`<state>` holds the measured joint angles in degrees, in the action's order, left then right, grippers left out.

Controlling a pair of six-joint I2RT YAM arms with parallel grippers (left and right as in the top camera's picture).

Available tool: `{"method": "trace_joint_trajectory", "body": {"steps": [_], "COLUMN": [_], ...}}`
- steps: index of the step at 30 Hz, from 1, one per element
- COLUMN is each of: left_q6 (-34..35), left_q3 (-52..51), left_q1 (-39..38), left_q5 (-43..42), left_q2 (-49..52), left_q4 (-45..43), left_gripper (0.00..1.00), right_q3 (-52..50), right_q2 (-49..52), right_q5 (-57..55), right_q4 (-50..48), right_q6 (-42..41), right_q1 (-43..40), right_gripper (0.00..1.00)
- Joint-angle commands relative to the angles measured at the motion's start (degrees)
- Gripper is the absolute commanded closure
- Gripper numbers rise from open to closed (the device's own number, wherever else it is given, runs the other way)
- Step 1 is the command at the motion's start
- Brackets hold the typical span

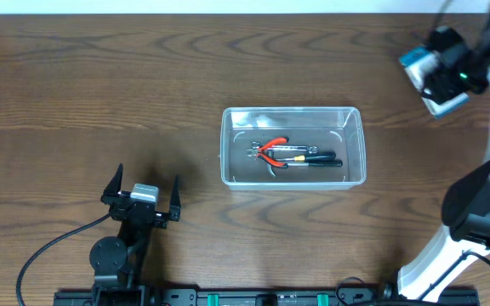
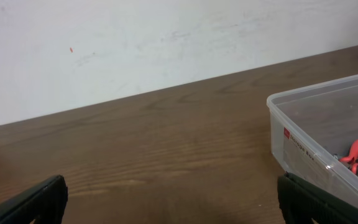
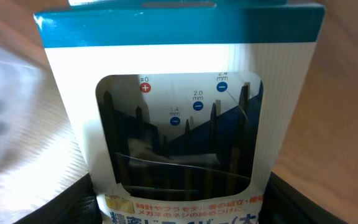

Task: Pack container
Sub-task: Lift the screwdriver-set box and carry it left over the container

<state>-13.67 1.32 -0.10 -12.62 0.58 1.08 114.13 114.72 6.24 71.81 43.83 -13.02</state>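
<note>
Overhead: pliers (image 1: pixel 272 151) inside container (image 1: pixel 225 146), box (image 1: pixel 443 104) far right.

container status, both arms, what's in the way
Left gripper open, empty, front-left. Right gripper shut on blue-and-white box, far right corner. Container mid-table, red-handled pliers and dark tools inside. Nothing between box and container.

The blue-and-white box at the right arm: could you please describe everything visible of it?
The blue-and-white box is white card with a teal top band and a window showing dark screwdrivers under size marks, Japanese print below. The right hand clasps its lower sides, near the far right corner of the table.
</note>
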Motion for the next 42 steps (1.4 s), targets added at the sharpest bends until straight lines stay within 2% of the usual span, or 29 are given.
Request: {"method": "trace_joint_trajectory", "body": {"steps": [1, 10, 20, 25, 36, 40, 42], "left_q6": [0.28, 0.28, 0.28, 0.28, 0.28, 0.28, 0.28], "left_q3": [-1.09, -1.09, -1.09, -1.09, -1.09, -1.09, -1.09], "left_q1": [0.20, 0.20, 0.20, 0.20, 0.20, 0.20, 0.20], "left_q5": [-0.17, -0.15, -0.17, -0.17, -0.17, -0.17, -0.17], "left_q2": [-0.35, -0.35, -0.35, -0.35, -0.35, -0.35, -0.35], "left_q4": [1.86, 1.86, 1.86, 1.86, 1.86, 1.86, 1.86], "left_gripper": [0.02, 0.02, 0.02, 0.02, 0.02, 0.02, 0.02], "right_q3": [3.41, 4.07, 4.00, 3.91, 2.40, -0.76, -2.93], "right_q2": [-0.07, -0.07, -0.07, -0.07, -0.07, -0.07, -0.07], "right_q5": [1.03, -5.01, -5.29, -4.42, 1.73, 1.70, 1.55], "right_q4": [2.23, 10.01, 13.53, 13.92, 14.78, 14.62, 13.92], "right_q6": [1.60, 6.67, 7.50, 7.56, 10.27, 12.79, 13.31], "right_q1": [5.81, 20.85, 32.00, 34.73, 35.23, 35.23, 35.23], "right_gripper": [0.53, 0.49, 0.53, 0.52, 0.45, 0.37, 0.36]}}
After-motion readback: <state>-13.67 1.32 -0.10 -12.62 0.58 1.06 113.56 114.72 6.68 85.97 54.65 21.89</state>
